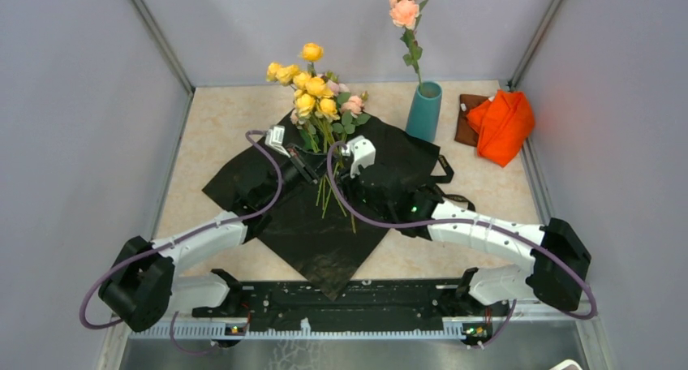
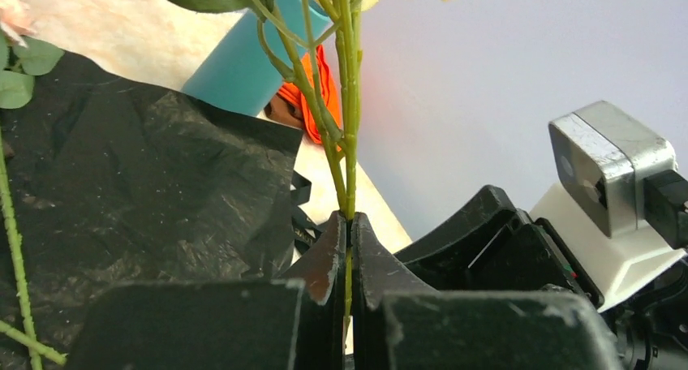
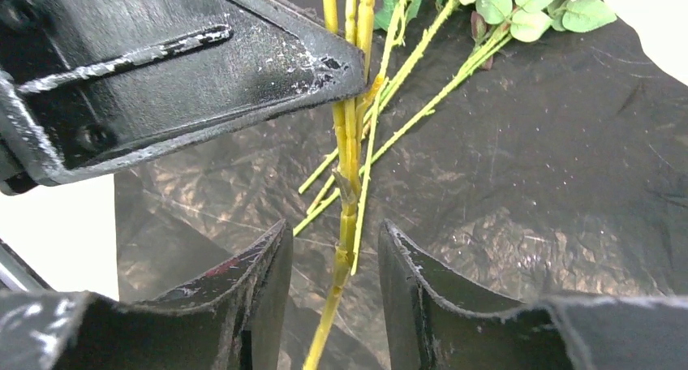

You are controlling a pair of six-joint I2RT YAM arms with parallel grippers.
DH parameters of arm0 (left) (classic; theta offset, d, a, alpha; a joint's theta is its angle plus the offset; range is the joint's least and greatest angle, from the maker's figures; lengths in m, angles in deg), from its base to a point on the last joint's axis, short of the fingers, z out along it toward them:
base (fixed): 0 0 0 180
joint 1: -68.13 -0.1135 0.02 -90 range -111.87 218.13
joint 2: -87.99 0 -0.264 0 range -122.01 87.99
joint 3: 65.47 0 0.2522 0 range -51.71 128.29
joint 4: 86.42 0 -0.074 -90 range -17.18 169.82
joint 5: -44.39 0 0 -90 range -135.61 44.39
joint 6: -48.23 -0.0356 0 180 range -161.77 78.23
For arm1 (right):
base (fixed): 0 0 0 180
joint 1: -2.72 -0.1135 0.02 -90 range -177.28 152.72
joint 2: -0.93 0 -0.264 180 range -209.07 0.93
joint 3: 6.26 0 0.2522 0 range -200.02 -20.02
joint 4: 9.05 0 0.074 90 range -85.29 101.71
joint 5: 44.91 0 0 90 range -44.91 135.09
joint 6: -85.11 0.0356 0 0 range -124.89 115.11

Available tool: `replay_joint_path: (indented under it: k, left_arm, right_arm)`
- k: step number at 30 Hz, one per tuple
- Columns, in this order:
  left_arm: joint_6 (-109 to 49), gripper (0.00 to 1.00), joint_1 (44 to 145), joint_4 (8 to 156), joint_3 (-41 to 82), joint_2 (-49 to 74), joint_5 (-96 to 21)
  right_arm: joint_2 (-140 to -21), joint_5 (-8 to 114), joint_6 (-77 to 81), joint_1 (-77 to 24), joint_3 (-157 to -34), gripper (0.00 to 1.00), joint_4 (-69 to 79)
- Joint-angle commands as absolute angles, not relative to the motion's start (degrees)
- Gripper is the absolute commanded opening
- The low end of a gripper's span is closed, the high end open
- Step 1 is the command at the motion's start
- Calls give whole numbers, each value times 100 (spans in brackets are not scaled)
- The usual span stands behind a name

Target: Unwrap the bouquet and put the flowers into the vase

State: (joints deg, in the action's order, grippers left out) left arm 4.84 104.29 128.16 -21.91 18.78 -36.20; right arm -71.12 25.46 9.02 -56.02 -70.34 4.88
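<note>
Nearest me, the black wrapping sheet [image 1: 316,232] lay opened flat on the bench [image 1: 211,126]. Above it, my left pincer [image 2: 349,221] was pressed together on the green stems of the flowers [image 1: 312,82], low down, with the bunch upright. The right pincer [image 3: 334,230] stood spread. The same stems ran between its jaws, ungripped as far as I could see. My read: stems thin, light and springy, heads top-heavy, so grip low on the bundled stems. The vase [image 1: 424,110] stood far right, well apart, holding a peach rose [image 1: 403,11].
</note>
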Motion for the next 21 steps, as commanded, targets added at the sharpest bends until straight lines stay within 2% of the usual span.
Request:
replay_joint_path:
  k: [1,10,21]
  left_arm:
    - [-363,0,10403,12335,-1844,1858,-2967]
    - [-1454,0,10405,11300,-1725,2127,-3346]
    - [-1360,0,10594,11492,-1865,2184,-2949]
  right_arm:
    - [-6894,2400,718,-5637,-7470,43,651]
    - [-6330,2141,520,-5642,-7637,43,1026]
    - [-6639,1927,296,-5638,-7979,43,959]
